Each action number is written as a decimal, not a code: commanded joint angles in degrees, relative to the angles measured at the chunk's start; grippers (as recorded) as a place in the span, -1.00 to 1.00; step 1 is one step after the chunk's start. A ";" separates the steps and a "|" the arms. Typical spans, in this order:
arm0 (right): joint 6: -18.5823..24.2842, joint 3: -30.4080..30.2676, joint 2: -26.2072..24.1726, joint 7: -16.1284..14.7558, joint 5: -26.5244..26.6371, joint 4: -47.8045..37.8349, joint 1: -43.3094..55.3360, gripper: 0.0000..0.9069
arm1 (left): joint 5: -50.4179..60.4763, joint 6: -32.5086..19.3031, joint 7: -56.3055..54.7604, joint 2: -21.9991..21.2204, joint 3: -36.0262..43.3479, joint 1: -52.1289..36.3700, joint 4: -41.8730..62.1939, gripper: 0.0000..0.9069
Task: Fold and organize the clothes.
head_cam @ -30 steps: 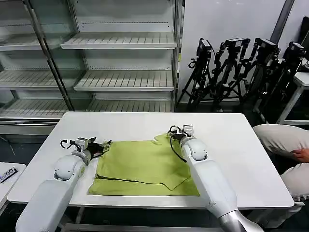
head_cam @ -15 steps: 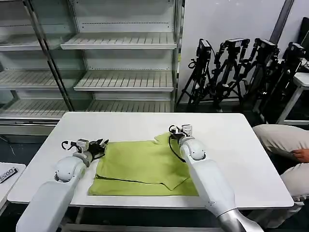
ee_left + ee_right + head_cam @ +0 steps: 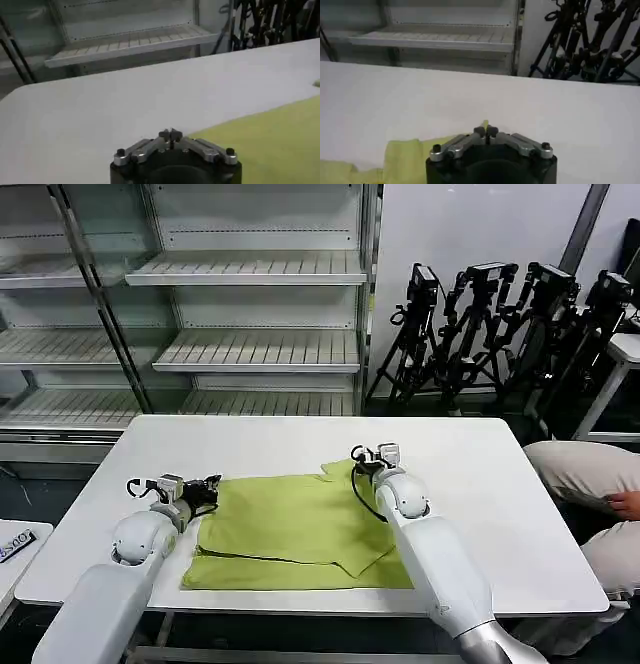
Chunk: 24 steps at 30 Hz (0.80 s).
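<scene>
T-shirt [image 3: 300, 529] lay half-folded on the desk [image 3: 480, 484]; my left tool [image 3: 212, 487], closed, pinched its left corner, my right tool [image 3: 488, 131] pinched a corner, which might slip

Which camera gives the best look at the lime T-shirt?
The head view: the whole T-shirt lies partly folded on the table. The left wrist view shows a flat green stretch; the right wrist view shows a bunched edge.
</scene>
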 commanded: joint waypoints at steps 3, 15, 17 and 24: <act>-0.79 -0.03 -4.52 0.95 4.90 12.21 -5.25 -1.00 | -1.29 -0.28 -1.23 1.63 -2.53 4.84 -8.25 -0.96; -0.81 2.90 -12.23 1.30 7.64 32.58 -20.04 -1.00 | -1.89 -0.29 -2.23 1.97 -7.36 17.23 -21.24 -0.96; -0.79 3.42 -12.87 1.08 7.11 34.44 -22.86 -1.00 | -1.89 -0.29 -2.31 1.81 -8.33 18.72 -22.28 -0.96; 0.05 4.73 -13.78 0.58 4.46 40.79 -30.78 -1.00 | -0.40 -0.30 -2.68 0.57 -11.75 23.17 -25.12 -0.96</act>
